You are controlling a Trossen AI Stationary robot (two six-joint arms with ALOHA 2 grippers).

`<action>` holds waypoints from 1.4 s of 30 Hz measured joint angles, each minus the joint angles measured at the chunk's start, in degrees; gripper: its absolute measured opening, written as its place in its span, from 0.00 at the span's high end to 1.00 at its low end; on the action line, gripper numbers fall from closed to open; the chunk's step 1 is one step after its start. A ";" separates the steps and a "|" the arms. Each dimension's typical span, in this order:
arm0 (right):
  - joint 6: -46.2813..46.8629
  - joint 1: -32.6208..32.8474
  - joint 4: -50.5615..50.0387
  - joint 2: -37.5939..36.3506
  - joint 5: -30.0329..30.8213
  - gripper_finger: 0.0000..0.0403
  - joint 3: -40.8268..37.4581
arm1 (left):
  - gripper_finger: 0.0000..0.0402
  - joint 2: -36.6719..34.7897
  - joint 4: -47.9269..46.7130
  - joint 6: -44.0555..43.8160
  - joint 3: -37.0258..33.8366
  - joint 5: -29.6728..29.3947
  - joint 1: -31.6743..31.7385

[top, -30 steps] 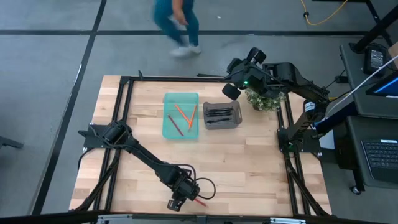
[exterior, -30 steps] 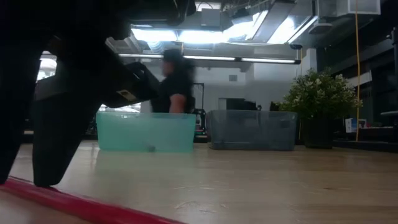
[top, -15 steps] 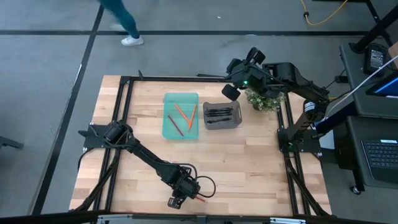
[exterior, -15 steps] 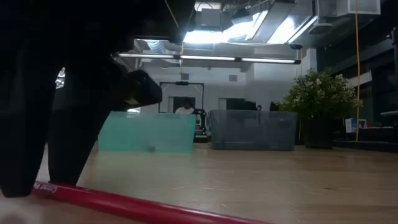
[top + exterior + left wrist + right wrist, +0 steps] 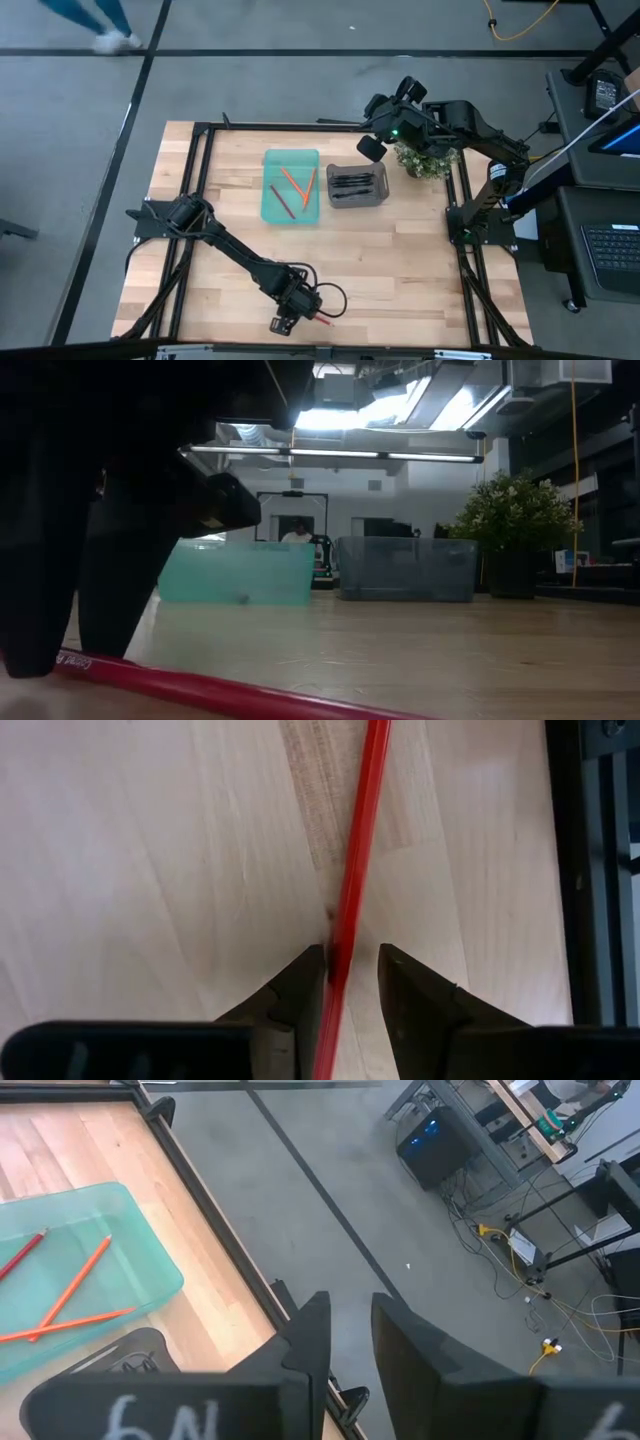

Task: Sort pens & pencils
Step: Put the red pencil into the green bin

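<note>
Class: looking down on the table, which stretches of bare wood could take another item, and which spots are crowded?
Free: the wood between the green bin and the left gripper, and the table's right half below the grey bin. Crowded: both bins, the plant corner, and the red pencil.

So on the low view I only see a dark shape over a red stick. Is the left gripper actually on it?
Observer: Left wrist view shows the left gripper with its jaws open astride the red pencil, not yet closed.
Operator: What's in the bins?
Observer: From above, the teal bin holds three pencils, and the grey bin holds black pens.
Operator: And the right gripper?
Observer: The right gripper is open, empty, near the grey bin.
</note>
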 joint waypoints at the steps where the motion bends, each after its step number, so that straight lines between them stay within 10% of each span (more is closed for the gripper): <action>1: 0.00 0.00 -0.02 0.00 0.02 0.81 0.00 | 0.77 0.04 -0.09 -0.39 0.02 -0.06 0.00; 13: -0.01 0.00 0.13 0.00 0.02 0.81 0.00 | 0.98 0.42 -0.82 -1.95 0.12 -0.39 0.93; 42: -0.42 0.02 0.11 0.00 0.02 0.81 0.00 | 0.99 0.36 -10.95 -19.22 0.05 -11.38 4.17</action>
